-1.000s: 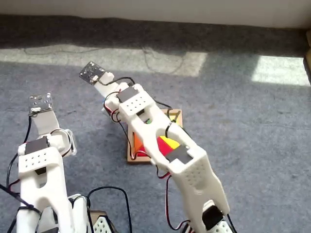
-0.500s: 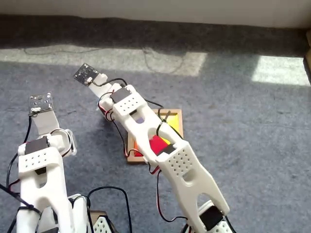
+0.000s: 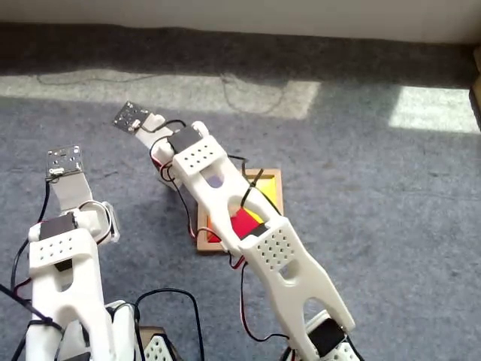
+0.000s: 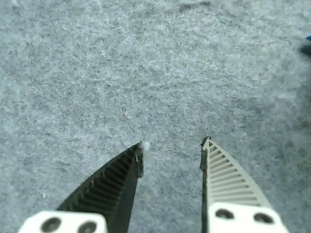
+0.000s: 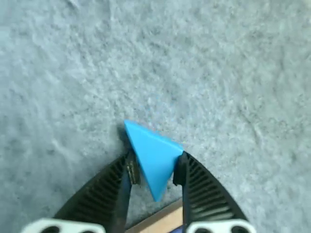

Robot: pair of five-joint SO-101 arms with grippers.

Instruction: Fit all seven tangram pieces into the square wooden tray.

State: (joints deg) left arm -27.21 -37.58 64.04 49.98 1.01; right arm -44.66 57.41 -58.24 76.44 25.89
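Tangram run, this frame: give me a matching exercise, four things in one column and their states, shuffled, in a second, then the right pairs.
Things:
1. left gripper
2. right gripper
3. tray
4. blue triangle

States:
A. holds a red piece and a yellow piece
B. gripped, over the carpet by the tray's edge
C. open over bare carpet
D. shut on a piece

Pairs: 1-C, 2-D, 3-A, 4-B
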